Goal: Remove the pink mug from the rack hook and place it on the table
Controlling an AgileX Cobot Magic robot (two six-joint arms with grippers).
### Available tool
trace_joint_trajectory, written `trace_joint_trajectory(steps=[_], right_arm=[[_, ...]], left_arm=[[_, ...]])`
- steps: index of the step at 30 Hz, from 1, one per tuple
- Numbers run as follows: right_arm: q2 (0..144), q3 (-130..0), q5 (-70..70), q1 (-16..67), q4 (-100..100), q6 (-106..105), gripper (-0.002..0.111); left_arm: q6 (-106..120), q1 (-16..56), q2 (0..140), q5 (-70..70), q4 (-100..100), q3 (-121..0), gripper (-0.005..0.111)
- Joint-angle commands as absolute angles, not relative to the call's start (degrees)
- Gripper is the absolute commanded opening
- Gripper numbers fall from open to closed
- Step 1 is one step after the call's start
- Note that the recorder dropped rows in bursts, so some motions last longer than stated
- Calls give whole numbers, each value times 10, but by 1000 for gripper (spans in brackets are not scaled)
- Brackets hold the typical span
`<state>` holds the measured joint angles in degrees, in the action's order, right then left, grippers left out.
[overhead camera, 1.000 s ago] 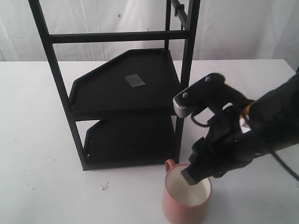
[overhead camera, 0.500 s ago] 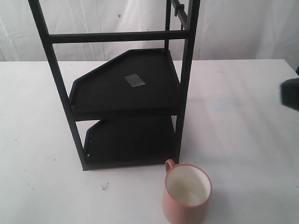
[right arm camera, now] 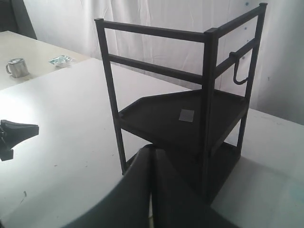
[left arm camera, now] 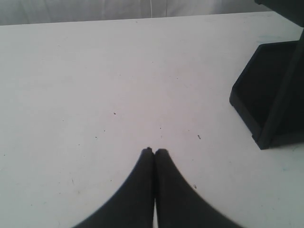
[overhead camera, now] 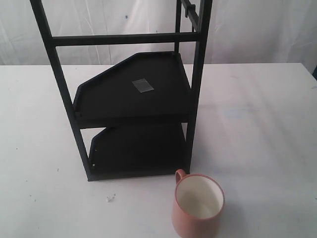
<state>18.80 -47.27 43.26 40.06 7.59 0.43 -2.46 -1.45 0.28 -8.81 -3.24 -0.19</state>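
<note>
Seemingly finished: mug down, hook bare

Both pincers are pressed together on nothing. The left pincer hangs over bare table, and the right pincer faces the rack. The pink mug stands upright on the table at the rack's foot, clear of either pincer. Beyond and above the right pincer, the rack hook is empty. Nothing appears left.

No writing, brand, number or sign can be read in any view. The small grey tape square on the upper tray of the tall black metal rack looks plain, as does the salmon-pink ceramic mug (the far crumpled packet is too small to read).
</note>
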Motion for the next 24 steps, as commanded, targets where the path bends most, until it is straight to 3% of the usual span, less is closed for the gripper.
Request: trace_joint_trajectory(steps=[1, 6, 13, 20, 24], right_arm=[[185, -472, 433, 400, 79, 4, 0], [185, -436, 371, 400, 86, -81, 0], [160, -180, 99, 360, 74, -42, 0], [95, -8, 38, 293, 23, 30, 0], [57, 0, 60, 258, 17, 29, 0]], left_arm=[[-26, -16, 0, -86, -31, 0, 0], [-26, -16, 0, -86, -31, 0, 0], [-26, -16, 0, -86, -31, 0, 0], [-26, -16, 0, -86, -31, 0, 0], [-26, -16, 0, -86, -31, 0, 0]])
